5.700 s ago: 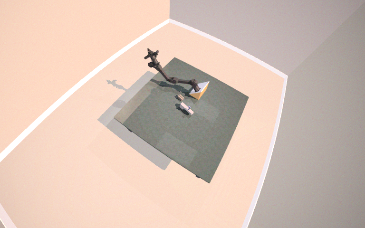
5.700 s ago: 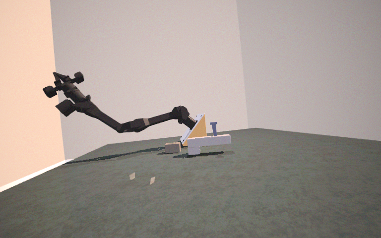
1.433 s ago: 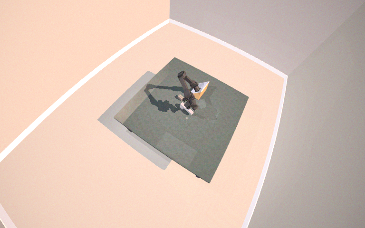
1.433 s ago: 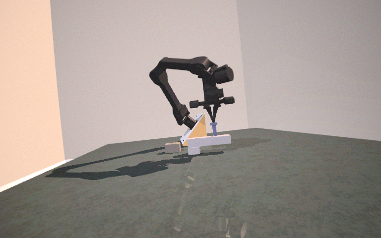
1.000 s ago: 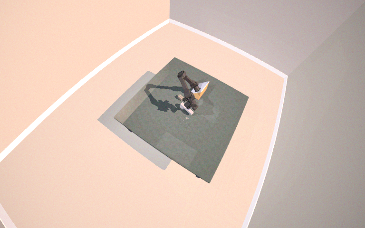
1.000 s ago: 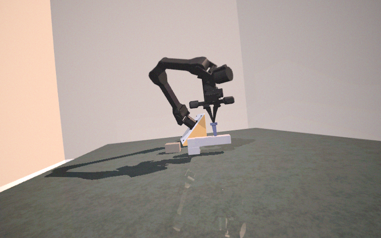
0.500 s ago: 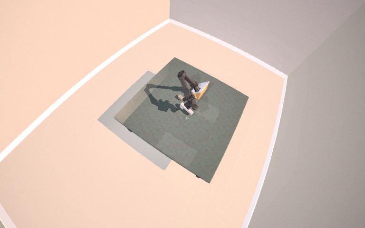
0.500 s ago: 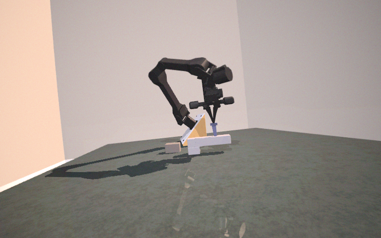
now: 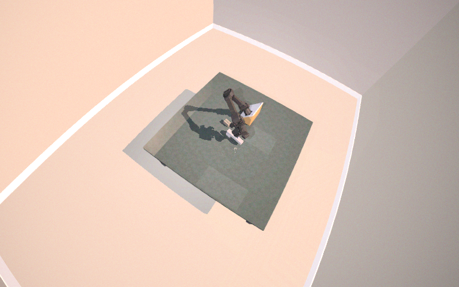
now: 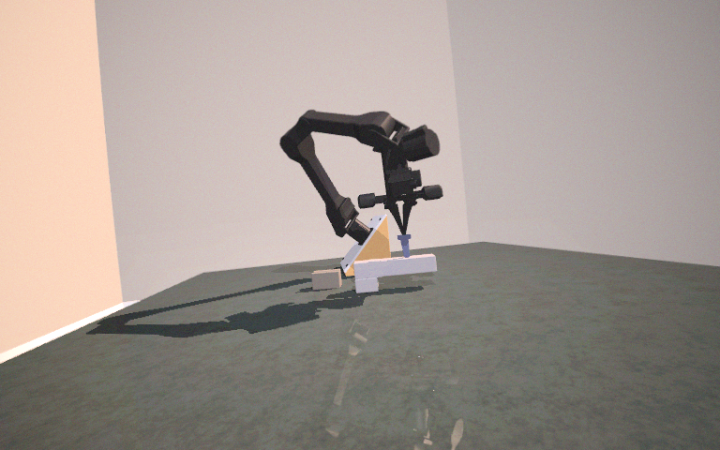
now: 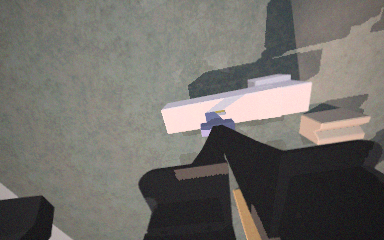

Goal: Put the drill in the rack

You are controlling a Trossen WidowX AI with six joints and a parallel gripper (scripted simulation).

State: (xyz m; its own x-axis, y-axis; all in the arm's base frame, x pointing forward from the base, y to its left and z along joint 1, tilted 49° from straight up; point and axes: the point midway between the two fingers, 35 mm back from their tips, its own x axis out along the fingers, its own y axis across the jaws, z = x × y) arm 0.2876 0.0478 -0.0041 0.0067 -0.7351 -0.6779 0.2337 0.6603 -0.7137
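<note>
A blue upright piece with a wide collar, which looks like the key [image 10: 405, 247] [image 11: 212, 116], stands in the top of a long pale block [image 9: 236, 139] [image 10: 395, 266] [image 11: 275, 102]. The block overhangs from a small foot at one end. My gripper [image 10: 404, 233] [image 11: 217, 130] is shut and empty, pointing down. Its fingertips are at the top of the blue piece and seem to touch it. A small yellow bit [image 11: 220, 112] shows beside the blue stem; I cannot tell if it is part of the drill. No drill can be made out clearly. A tan grooved block, likely the rack [image 9: 227, 122] [image 10: 325, 279] [image 11: 310, 131], lies near the pale block's footed end.
The arm's orange and white wedge mount [image 9: 254, 116] [image 10: 378, 244] stands behind the pale block, with the arm arching over from it. The dark green table top [image 9: 277, 169] [image 10: 557, 344] carries the arm's shadow.
</note>
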